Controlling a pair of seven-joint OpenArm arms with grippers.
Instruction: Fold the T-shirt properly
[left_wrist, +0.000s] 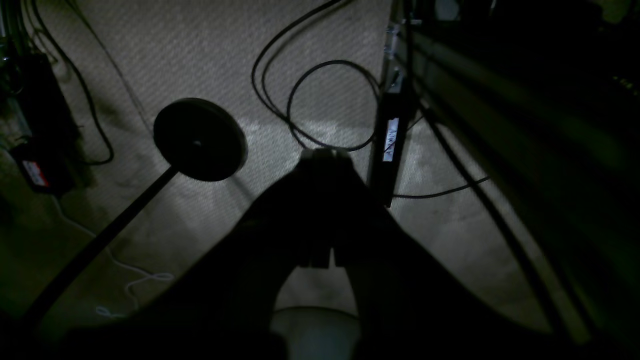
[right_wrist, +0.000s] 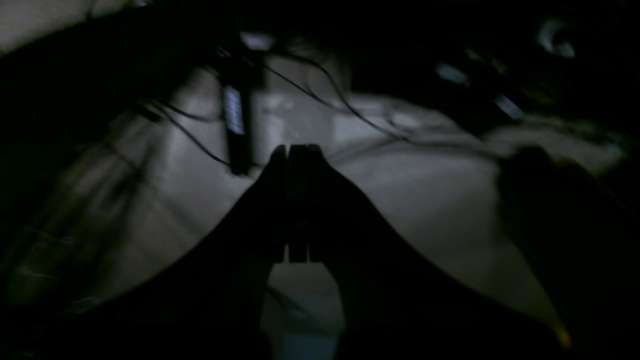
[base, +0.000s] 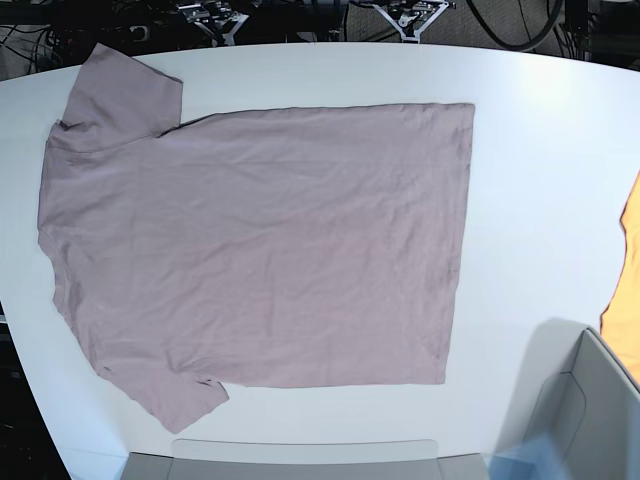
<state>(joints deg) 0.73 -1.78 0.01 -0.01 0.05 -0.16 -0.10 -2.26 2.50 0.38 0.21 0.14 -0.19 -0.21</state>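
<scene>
The T-shirt (base: 255, 250) lies spread flat on the white bench (base: 540, 150), collar end away from the orange cloth (base: 625, 280). Both the left pincer (left_wrist: 325, 154) and the right pincer (right_wrist: 295, 148) look clenched and empty, apparently hanging over the floor beside the bench, though the wrist views are dim. The risk: a shallow pinch at the hem could drag wrinkles into the fold.

Orange cloth (base: 628, 270) at the white surface's (base: 530, 150) edge. Round black stand base (left_wrist: 200, 139) on carpet, left of the claw; looped cables (left_wrist: 320, 105) beyond it.
</scene>
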